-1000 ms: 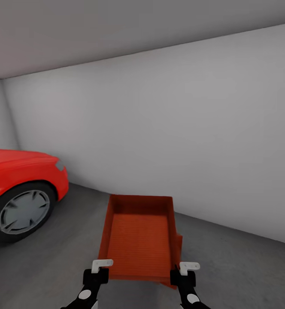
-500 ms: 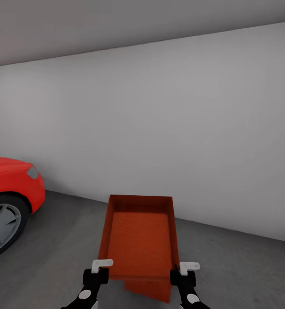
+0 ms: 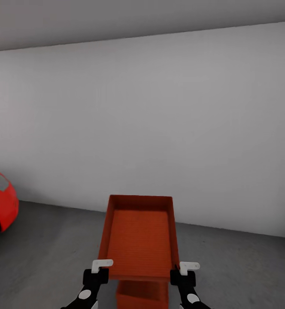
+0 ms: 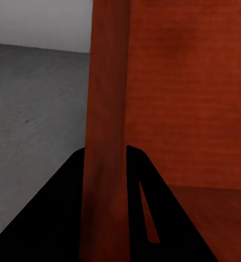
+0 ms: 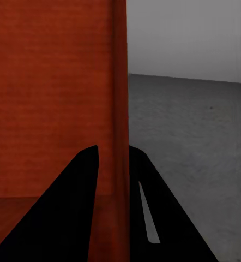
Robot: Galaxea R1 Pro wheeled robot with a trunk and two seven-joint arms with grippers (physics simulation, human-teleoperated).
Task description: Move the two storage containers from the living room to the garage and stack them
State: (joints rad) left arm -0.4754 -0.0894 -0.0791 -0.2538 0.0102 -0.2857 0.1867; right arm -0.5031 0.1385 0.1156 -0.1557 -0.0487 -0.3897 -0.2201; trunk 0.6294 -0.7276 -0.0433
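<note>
Two grippers, left gripper (image 3: pixel 102 268) and right gripper (image 3: pixel 184 271), clamp the held container (image 3: pixel 139 240); head view reveals second container (image 3: pixel 142 295) beneath.

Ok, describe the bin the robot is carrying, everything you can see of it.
The carried bin is an orange-red, open-topped rectangular box with plain smooth walls and a faintly ribbed bottom, plastic by the look. It is empty, level and held off the grey floor, long side pointing away from the robot. The left tool pinches one side wall near the close end, the right tool the other. A second bin shows just below its near edge.
</note>
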